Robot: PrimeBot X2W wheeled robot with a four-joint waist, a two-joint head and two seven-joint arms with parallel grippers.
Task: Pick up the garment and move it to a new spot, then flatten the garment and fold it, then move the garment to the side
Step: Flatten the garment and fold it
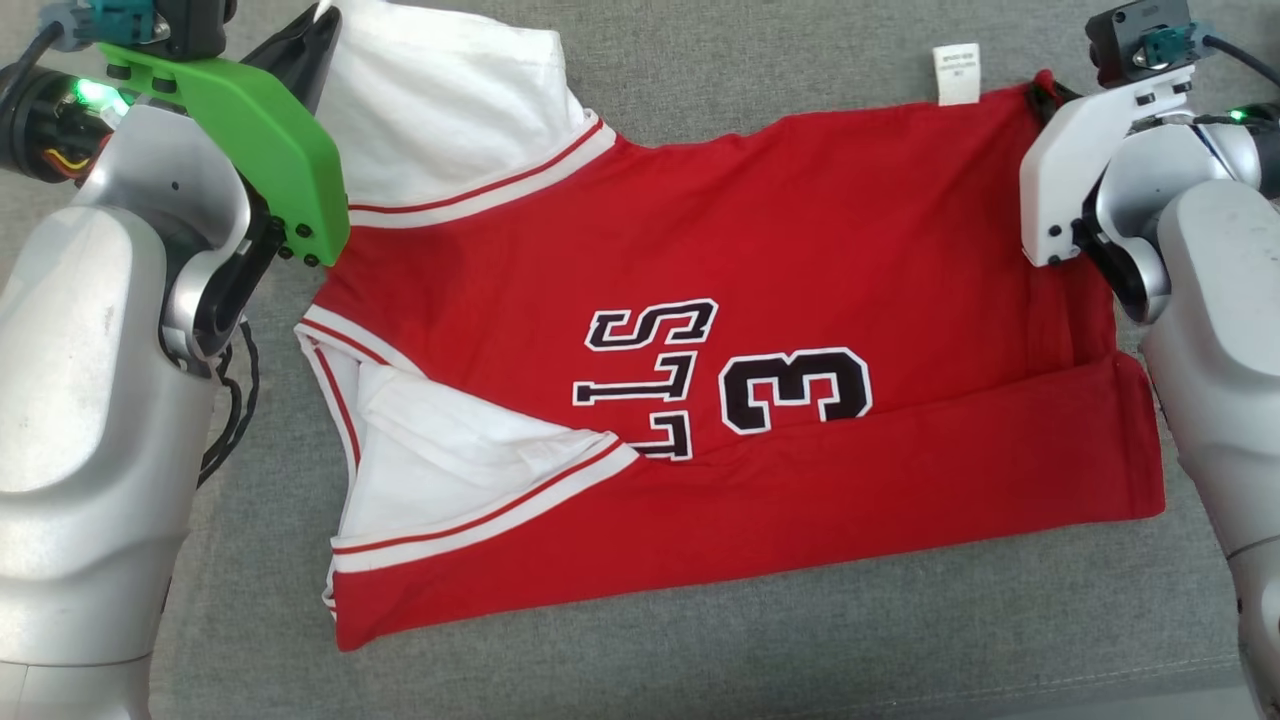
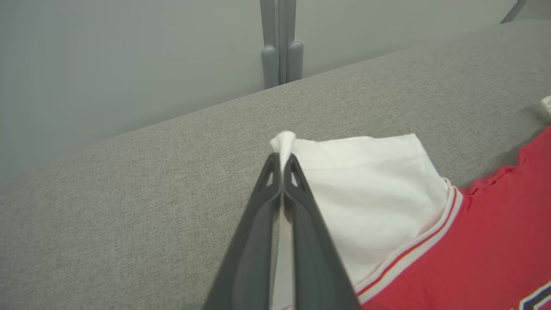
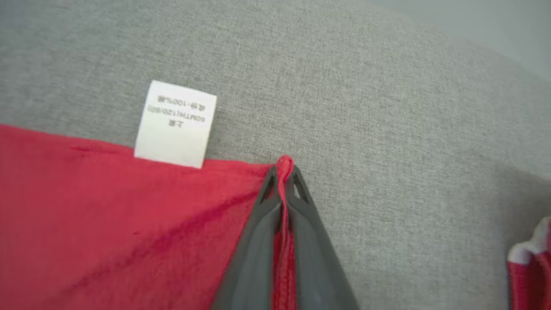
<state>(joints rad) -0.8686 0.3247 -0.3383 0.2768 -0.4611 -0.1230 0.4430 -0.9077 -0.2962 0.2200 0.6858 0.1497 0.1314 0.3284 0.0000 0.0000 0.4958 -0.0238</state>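
The garment (image 1: 760,300) is a red jersey with white sleeves, black lettering and a "3", lying partly folded on grey cloth; its near edge is folded over. My left gripper (image 2: 282,161) is shut on the corner of the white sleeve (image 2: 370,189) at the far left. My right gripper (image 3: 283,172) is shut on the garment's far right red corner (image 3: 285,162), just beside the white care label (image 3: 175,124). In the head view the left gripper (image 1: 322,18) pinches white fabric at the top left, and the right gripper (image 1: 1042,95) sits at the top right red corner.
The grey fabric surface (image 1: 700,650) stretches around the garment on all sides. Its far edge (image 2: 172,118) meets a pale wall with a grey vertical post (image 2: 280,43). A small red and white piece of fabric (image 3: 531,262) shows at the lower right of the right wrist view.
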